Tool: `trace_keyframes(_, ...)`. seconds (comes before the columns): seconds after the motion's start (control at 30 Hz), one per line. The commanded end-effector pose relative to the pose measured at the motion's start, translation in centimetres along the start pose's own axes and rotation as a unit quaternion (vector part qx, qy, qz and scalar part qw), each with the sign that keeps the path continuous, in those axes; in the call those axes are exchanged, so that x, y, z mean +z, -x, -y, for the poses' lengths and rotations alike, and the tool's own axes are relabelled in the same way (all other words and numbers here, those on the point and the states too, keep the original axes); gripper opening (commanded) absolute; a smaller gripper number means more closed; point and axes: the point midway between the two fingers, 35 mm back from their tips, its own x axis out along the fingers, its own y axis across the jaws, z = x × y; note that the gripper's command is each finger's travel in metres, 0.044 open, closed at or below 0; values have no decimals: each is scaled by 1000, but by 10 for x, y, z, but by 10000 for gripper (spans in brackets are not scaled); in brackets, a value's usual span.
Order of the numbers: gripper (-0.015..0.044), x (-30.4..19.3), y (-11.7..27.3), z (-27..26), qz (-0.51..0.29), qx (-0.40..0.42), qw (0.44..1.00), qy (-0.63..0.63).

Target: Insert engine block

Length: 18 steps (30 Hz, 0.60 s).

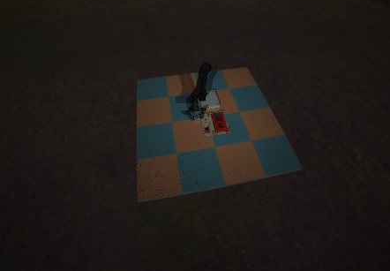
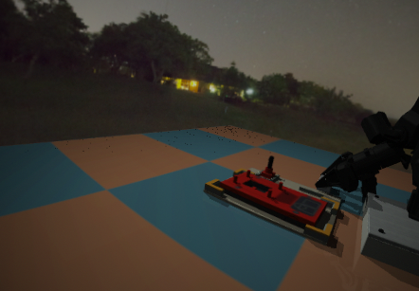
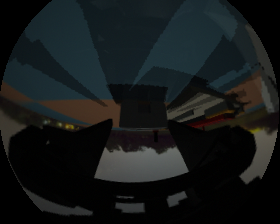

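The engine block point(image 3: 132, 117) is a dark grey block with a small square mark, between the open fingertips in the wrist view; I cannot tell its slot side. It does not show clearly in the top and exterior views. My gripper point(image 3: 141, 122) point(image 2: 321, 186) is open wide and low over the mat, beside the pale plate. The red car body point(image 2: 291, 202) point(image 1: 215, 125) sits in a tray with yellow corners point(image 2: 318, 230); its edge also shows in the wrist view point(image 3: 212, 121). Its opening point(image 2: 257, 186) looks dark, with no block seen in it. The rib is too small to tell.
A pale plate point(image 1: 207, 123) with a red knob and black upright stalk point(image 2: 270, 164) lies along the tray's side nearer the gripper. A light grey box point(image 2: 391, 232) point(image 1: 213, 99) stands beside the arm. The checkered mat point(image 1: 238, 157) lies under everything.
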Motion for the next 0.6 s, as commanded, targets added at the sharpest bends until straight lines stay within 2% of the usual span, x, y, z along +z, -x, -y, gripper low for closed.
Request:
trace_keyframes(0.0,440,0,1,0,3,-1,1000,-1)
trace_keyframes(0.37,440,-6,44,-1,11,-1,1000,-4)
trace_keyframes(0.57,440,-6,42,-3,11,3,1000,-4)
